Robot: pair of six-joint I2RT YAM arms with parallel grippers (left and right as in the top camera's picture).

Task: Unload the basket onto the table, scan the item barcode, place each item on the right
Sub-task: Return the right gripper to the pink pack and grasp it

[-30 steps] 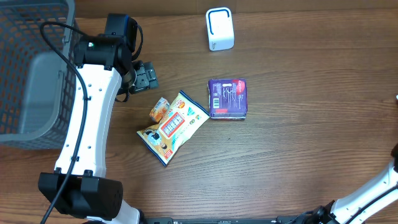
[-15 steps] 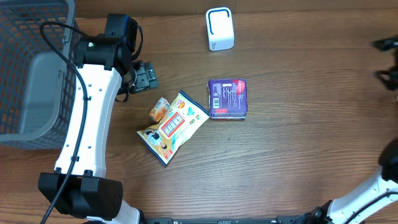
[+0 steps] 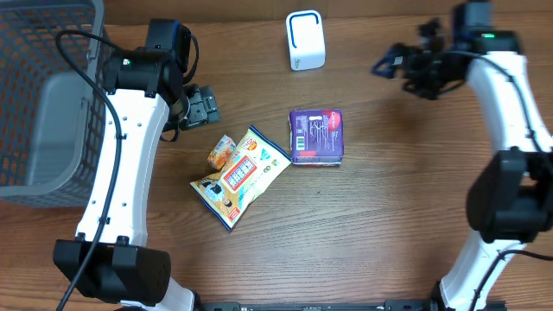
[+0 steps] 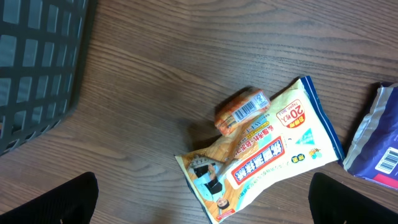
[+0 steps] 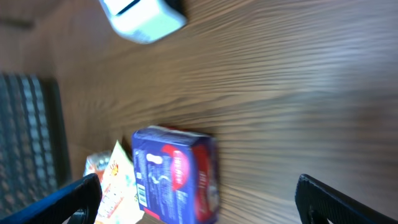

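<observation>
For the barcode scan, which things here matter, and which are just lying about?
Job:
- white box, likely the scanner
- purple packet, barcode showing
- snack bag
- small orange packet, barcode showing

Lying about:
- grey basket, off to the side

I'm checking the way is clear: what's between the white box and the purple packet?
Nothing: the overhead view shows only bare table between the white box and purple packet.

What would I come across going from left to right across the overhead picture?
mesh basket → small orange packet → purple box → right gripper
</observation>
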